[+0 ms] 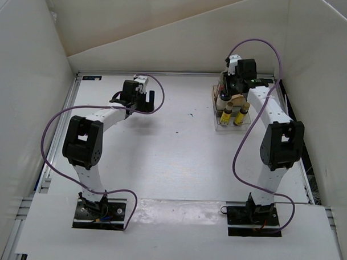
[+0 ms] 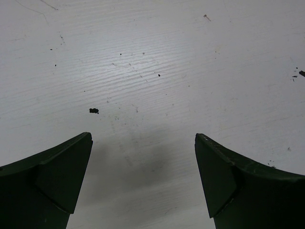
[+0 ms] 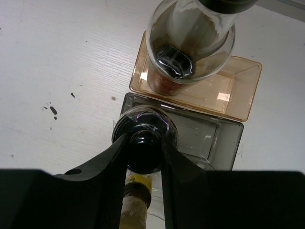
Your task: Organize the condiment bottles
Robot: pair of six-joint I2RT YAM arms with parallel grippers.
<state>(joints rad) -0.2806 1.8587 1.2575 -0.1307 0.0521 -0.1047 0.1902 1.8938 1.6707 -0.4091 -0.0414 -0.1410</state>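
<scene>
White table with rack

the overhead view is bright and even, lit from above; the white table and walls come close to washing out, and the arms throw only faint, soft shadows. a glossy strip at lower centre of that frame gives a dull sheen. detail is coarse, so the small yellow bottles at upper right barely resolve. in the left wrist view the table grain is sharp, a soft grey shadow pools at lower centre, and the dark left fingers at the bottom corners are slightly blurred. in the right wrist view the right fingers are near-black and underexposed, while small glints sit on the clear jar and amber tray.
</scene>
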